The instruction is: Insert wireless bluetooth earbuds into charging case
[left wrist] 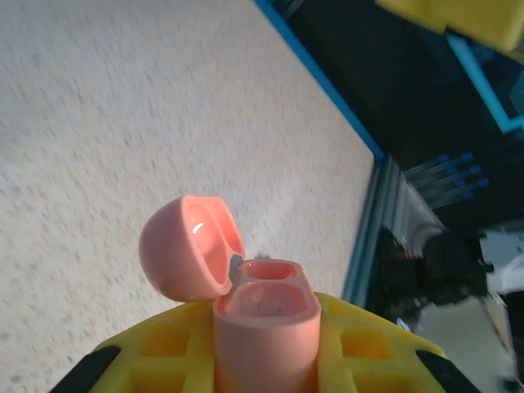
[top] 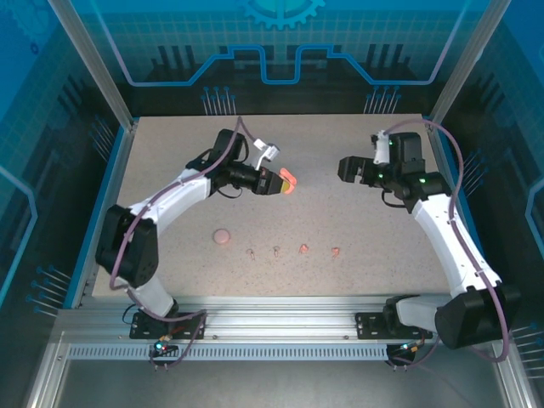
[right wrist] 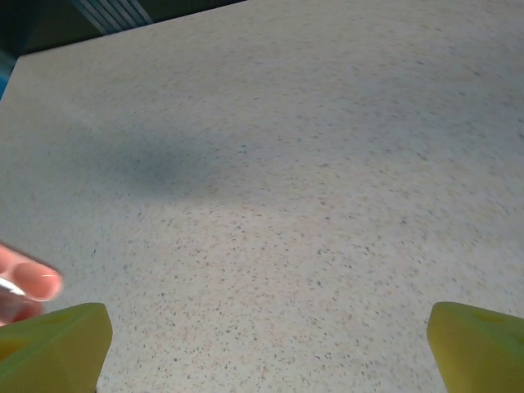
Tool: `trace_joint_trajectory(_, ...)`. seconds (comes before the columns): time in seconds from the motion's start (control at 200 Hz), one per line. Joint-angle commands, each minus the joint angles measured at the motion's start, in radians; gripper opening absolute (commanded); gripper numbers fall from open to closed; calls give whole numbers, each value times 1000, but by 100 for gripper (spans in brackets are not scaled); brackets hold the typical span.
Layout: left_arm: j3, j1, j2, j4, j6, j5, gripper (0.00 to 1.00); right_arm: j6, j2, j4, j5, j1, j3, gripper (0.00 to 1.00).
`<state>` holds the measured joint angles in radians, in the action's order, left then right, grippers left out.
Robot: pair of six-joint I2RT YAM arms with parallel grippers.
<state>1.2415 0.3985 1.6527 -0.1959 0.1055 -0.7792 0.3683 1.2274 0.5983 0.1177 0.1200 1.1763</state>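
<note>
A pink charging case (top: pixel 287 180) is held above the table with my left gripper (top: pixel 276 182) shut on it. In the left wrist view the case body (left wrist: pixel 266 323) stands between the yellow fingers (left wrist: pixel 360 344), its lid (left wrist: pixel 184 250) hinged open and both sockets empty. My right gripper (top: pixel 344 169) hovers a short way to the right of the case, facing it, open, with nothing between its yellow fingertips (right wrist: pixel 57 340). The four earbuds lie in a row near the table's front: two pale stemmed ones (top: pixel 251 252) (top: pixel 277 250) and two salmon-pink nubs (top: pixel 303 248) (top: pixel 336 252).
A second pink case (top: pixel 222 237), closed, lies on the speckled table (top: pixel 357 221) left of the earbud row. A pink edge (right wrist: pixel 29 282) shows at the left border of the right wrist view. Blue rails and aluminium posts bound the table.
</note>
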Motion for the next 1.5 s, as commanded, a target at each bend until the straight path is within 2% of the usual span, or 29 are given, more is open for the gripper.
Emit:
trace_joint_trajectory(0.0,-152,5,-108,359,96,136,0,82,6,23,64,-74,-38,100)
trace_joint_trajectory(0.105,-307,31,-204,560,92,291,0,111,37,73,59,-57,-44,100)
trace_joint_trajectory(0.245,-444,86,-267,718,18,481,0,237,88,138,43,10,-74,100)
trace_joint_trajectory(0.335,-531,123,-271,865,-32,550,0,361,130,168,12,90,-105,92)
trace_joint_trajectory(0.42,-593,153,-265,994,-53,656,0,489,162,185,-34,175,-141,90)
trace_joint_trajectory(0.625,-660,159,-272,1119,5,882,0,734,232,166,-132,384,-174,84)
trace_joint_trajectory(0.75,-684,159,-277,1169,16,932,0,827,321,205,-177,473,-122,82)
trace_joint_trajectory(0.96,-712,160,-263,1252,33,1008,0,945,468,227,-167,564,-38,77)
trace_joint_trajectory(1.18,-708,159,-282,1251,27,1014,0,1025,552,234,-161,611,12,70)
trace_joint_trajectory(1.491,-708,155,-306,1232,18,997,0,1058,594,214,-156,614,11,60)
